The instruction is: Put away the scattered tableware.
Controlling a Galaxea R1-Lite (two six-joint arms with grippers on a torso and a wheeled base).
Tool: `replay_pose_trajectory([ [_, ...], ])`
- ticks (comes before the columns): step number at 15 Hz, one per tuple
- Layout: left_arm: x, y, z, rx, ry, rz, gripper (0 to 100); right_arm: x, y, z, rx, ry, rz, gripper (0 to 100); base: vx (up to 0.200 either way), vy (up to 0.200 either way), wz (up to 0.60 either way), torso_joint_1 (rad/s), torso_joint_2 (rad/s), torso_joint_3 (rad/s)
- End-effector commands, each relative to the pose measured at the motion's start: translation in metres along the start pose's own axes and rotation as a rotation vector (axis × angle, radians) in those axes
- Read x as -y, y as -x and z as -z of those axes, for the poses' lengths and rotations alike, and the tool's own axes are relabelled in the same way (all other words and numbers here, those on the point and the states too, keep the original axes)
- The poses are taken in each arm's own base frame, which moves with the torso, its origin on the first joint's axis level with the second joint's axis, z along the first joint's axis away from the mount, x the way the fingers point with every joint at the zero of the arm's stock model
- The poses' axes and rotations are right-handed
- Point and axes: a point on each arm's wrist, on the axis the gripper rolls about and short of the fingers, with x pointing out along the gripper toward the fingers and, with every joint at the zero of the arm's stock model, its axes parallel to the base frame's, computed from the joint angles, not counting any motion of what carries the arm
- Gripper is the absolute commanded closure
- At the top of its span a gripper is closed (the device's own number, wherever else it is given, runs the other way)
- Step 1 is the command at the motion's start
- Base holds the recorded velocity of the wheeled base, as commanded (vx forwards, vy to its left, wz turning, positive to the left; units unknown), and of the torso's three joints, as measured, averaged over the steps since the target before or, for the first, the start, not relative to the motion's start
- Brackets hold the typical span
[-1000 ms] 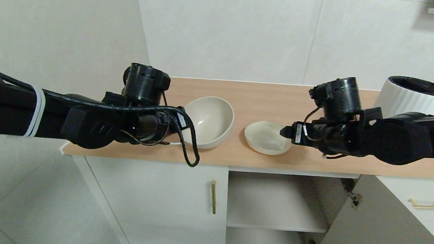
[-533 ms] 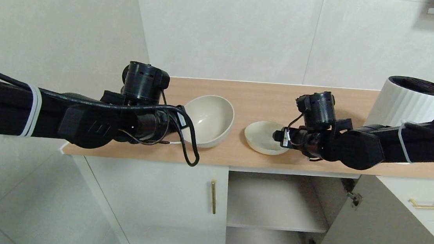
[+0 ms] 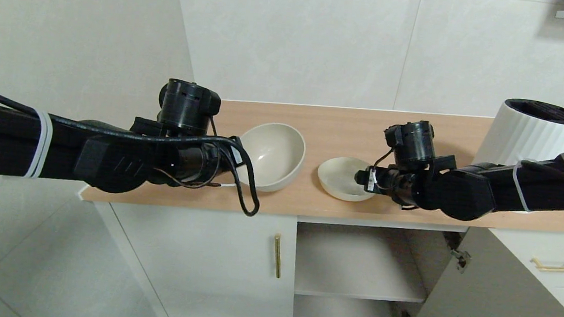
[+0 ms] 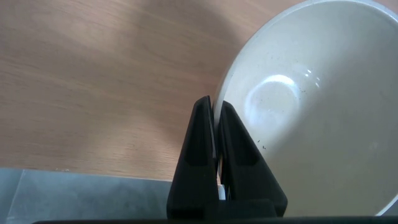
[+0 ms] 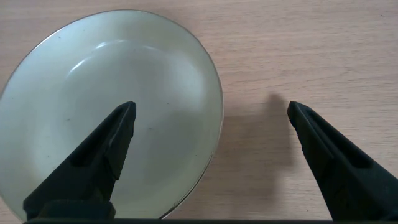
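Cream deep bowl (image 4: 311, 112) tilted near the tabletop's (image 3: 346, 128) front edge, our left claw (image 4: 215, 102) clamped on its rim, shallow dish (image 5: 112, 112) beside it, our right claw (image 5: 211, 107) spread wide, straddling the dish's rim.

Near rim of large bowl (image 3: 276, 153) hidden behind left gripper (image 4: 214, 107), right edge of small dish (image 3: 341, 176) covered by right gripper (image 5: 211, 111), base of white ribbed container (image 3: 534, 132) behind right arm (image 3: 539, 191), lower shelf of cabinet (image 3: 359, 267) cut off.

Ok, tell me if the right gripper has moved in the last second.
Yes. In the head view the right gripper has slid left, away from the white container and up to the small dish's right rim, then nearly stopped.
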Motion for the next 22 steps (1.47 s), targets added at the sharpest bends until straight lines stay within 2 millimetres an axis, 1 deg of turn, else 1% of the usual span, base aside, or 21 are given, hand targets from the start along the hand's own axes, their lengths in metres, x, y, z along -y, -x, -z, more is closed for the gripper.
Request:
replay_pose_trajectory([
  [1, 0.0, 0.002, -0.001, 0.004, 0.002, 0.002, 100, 0.0, 0.0, 0.0, 0.002, 0.0, -0.001, 100, 0.0, 0.0, 0.0, 0.0, 0.0, 0.0],
  [8, 0.0, 0.002, -0.001, 0.004, 0.0, 0.002, 100, 0.0, 0.002, -0.001, 0.004, -0.003, -0.005, 100, 0.0, 0.0, 0.0, 0.0, 0.0, 0.0],
  [11, -0.001, 0.006, 0.0, 0.0, -0.002, 0.001, 100, 0.001, 0.007, -0.005, 0.01, -0.006, -0.007, 100, 0.0, 0.0, 0.0, 0.0, 0.0, 0.0],
  [13, -0.001, 0.028, 0.0, 0.006, -0.009, 0.022, 100, 0.007, 0.029, -0.015, 0.02, -0.028, -0.014, 100, 0.0, 0.0, 0.0, 0.0, 0.0, 0.0],
  [15, -0.01, 0.059, 0.001, 0.013, -0.026, 0.035, 100, 0.019, 0.07, -0.03, 0.002, -0.051, -0.073, 100, 0.0, 0.0, 0.0, 0.0, 0.0, 0.0],
  [17, -0.021, 0.09, 0.005, 0.017, -0.097, 0.057, 100, 0.032, 0.109, -0.033, -0.04, -0.075, -0.144, 100, 0.0, 0.0, 0.0, 0.0, 0.0, 0.0],
  [18, -0.025, 0.102, 0.007, 0.006, -0.12, 0.086, 100, 0.036, 0.119, -0.033, -0.049, -0.077, -0.161, 100, 0.0, 0.0, 0.0, 0.0, 0.0, 0.0],
  [19, -0.029, 0.118, 0.011, -0.018, -0.15, 0.144, 100, 0.043, 0.132, -0.029, -0.064, -0.075, -0.173, 100, 0.0, 0.0, 0.0, 0.0, 0.0, 0.0],
  [20, -0.033, 0.128, 0.014, -0.038, -0.155, 0.187, 100, 0.048, 0.139, -0.019, -0.091, -0.07, -0.18, 100, 0.0, 0.0, 0.0, 0.0, 0.0, 0.0],
  [22, -0.036, 0.135, 0.018, -0.059, -0.168, 0.221, 100, 0.054, 0.148, -0.011, -0.116, -0.065, -0.204, 100, 0.0, 0.0, 0.0, 0.0, 0.0, 0.0],
])
